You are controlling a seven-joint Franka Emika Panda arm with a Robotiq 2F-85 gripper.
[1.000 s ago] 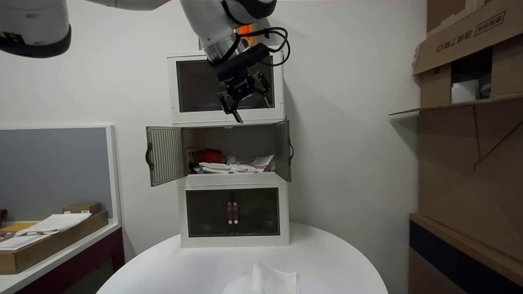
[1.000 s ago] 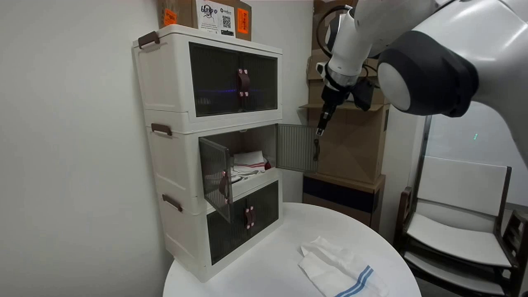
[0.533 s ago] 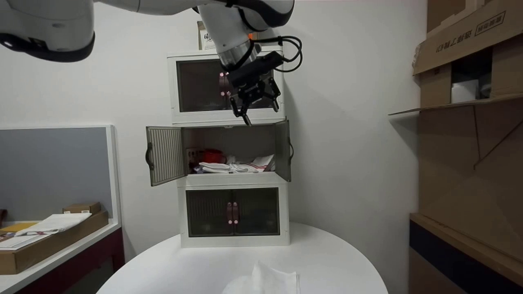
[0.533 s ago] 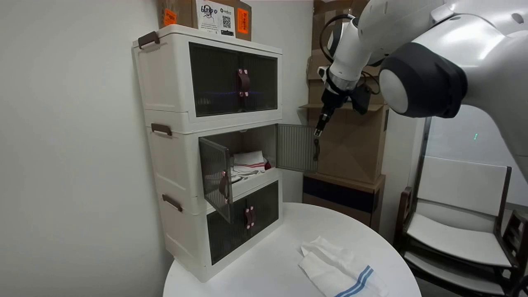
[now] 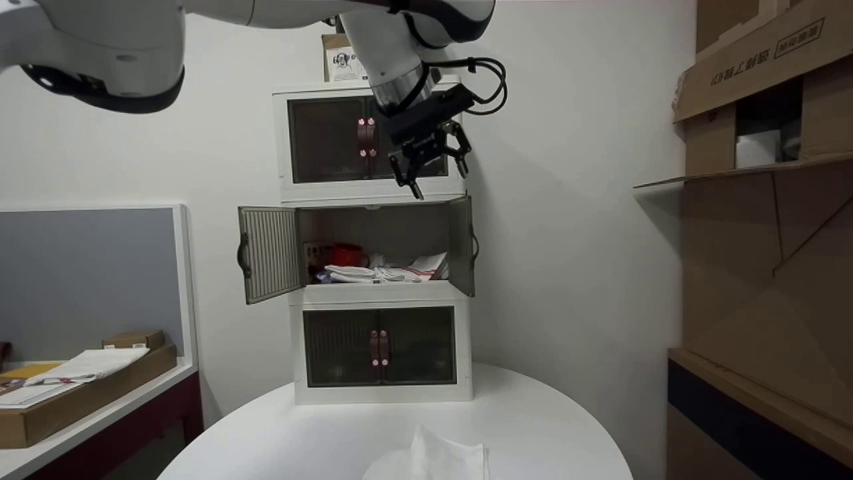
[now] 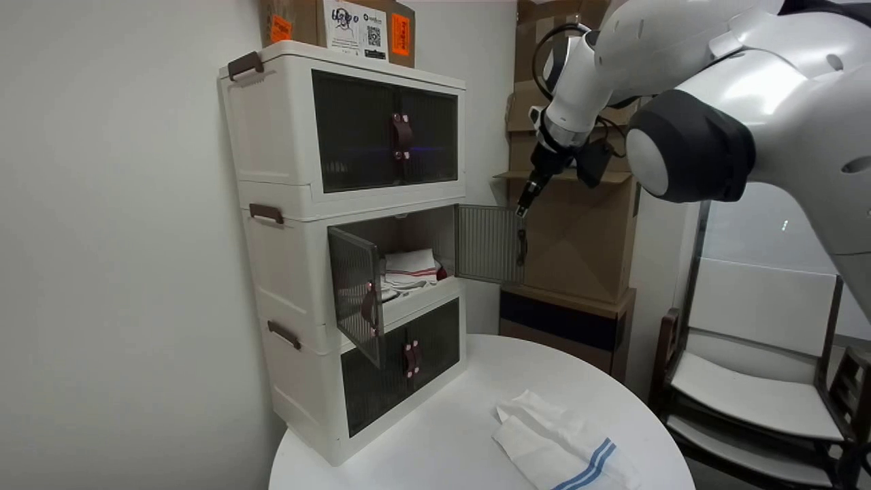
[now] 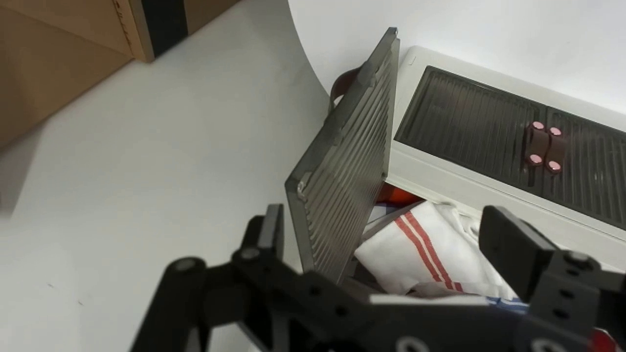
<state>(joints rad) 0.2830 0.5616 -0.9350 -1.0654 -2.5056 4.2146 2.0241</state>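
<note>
My gripper (image 5: 440,183) is open and empty, tilted downward in front of a white three-tier cabinet (image 5: 380,293). It also shows in an exterior view (image 6: 522,211) and in the wrist view (image 7: 385,226). The middle tier has both ribbed grey doors open. One door (image 5: 461,247) is below the gripper; in the wrist view this door (image 7: 349,161) stands between the fingers, nearer one finger (image 7: 270,227). No contact shows. The other door (image 5: 270,255) is swung wide. Inside lie a white cloth with red stripes (image 7: 401,259), other white cloths (image 5: 350,273) and a red mug (image 5: 347,255).
A white cloth with blue stripes (image 6: 544,442) lies on the round white table (image 6: 422,442). Cardboard boxes (image 5: 766,267) stand at one side, a side desk (image 5: 190,377) at the other. Chairs (image 6: 755,381) stand beyond. A cardboard box (image 6: 367,30) sits atop the cabinet.
The open gripper has moved right across the cabinet front in an exterior view, dipping and then rising slightly. The doors, cloths and mug have not moved.
</note>
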